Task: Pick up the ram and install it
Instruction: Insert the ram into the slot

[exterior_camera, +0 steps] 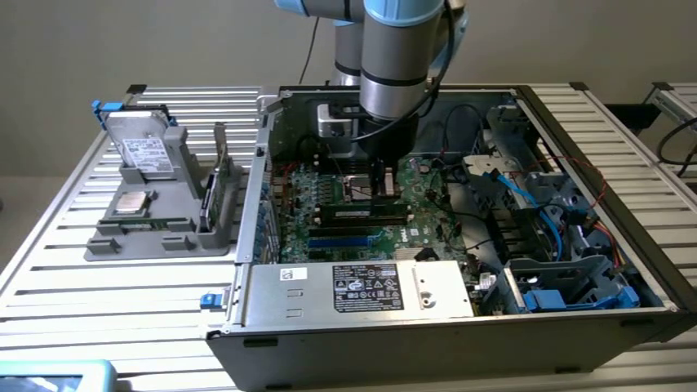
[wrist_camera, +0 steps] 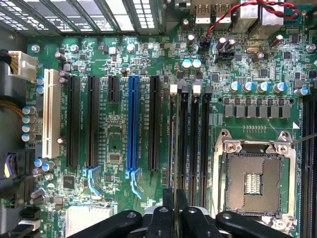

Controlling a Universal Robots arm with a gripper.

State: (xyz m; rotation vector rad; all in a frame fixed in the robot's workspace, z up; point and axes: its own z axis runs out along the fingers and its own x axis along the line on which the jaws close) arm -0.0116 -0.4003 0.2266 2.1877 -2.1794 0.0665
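The ram point(exterior_camera: 365, 214) is a slim dark stick with a small white label, lying along the memory slots of the green motherboard point(exterior_camera: 326, 192) inside the open computer case. My gripper point(exterior_camera: 381, 194) reaches straight down onto its top edge, shut on it. In the wrist view I see the ram point(wrist_camera: 175, 148) edge-on as a thin line over the memory slot nearest the long black card slots. The black fingertips point(wrist_camera: 168, 206) pinch it, with my gripper point(wrist_camera: 175, 208) centred on it. I cannot tell whether the stick is fully seated.
An open processor socket point(wrist_camera: 255, 178) lies beside the memory slots, and a blue card slot point(wrist_camera: 132, 124) on the other side. Cables and drive cages point(exterior_camera: 544, 245) crowd the case toward the exterior view's right. A grey parts tray point(exterior_camera: 163, 241) with a hard drive point(exterior_camera: 142, 151) stands outside.
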